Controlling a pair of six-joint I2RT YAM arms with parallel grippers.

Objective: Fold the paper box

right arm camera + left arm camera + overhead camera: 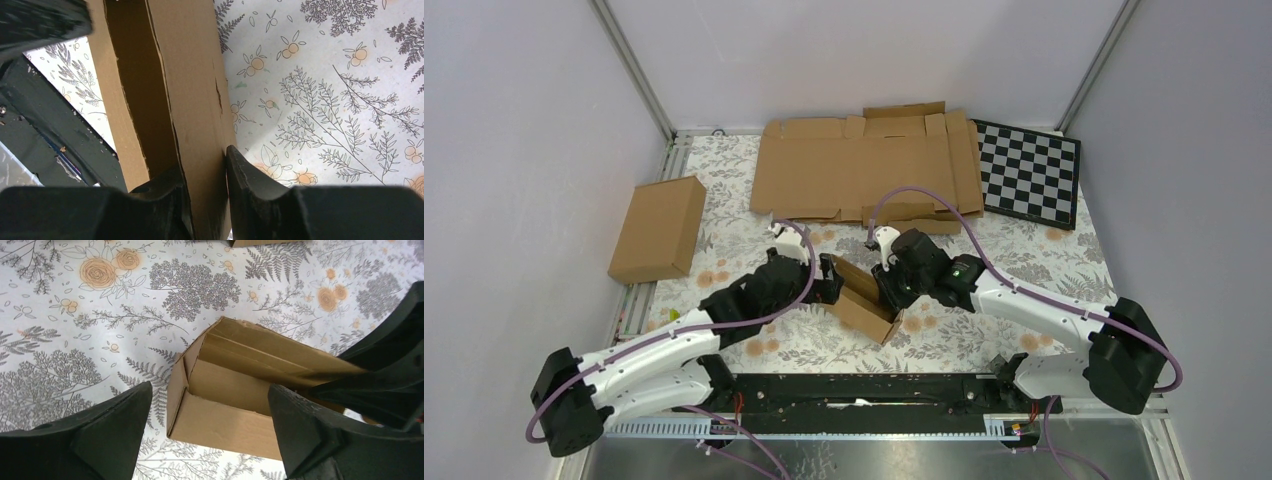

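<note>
While the right end effector (202,165) pinches an upright wall of the paper box (220,415), likely steadying it, the left end effector (209,392) gapes wide, holding nothing.

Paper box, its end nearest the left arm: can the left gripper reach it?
Probably yes: left gripper is open above that end of the paper box, nothing between; the right gripper pinches another wall.
</note>
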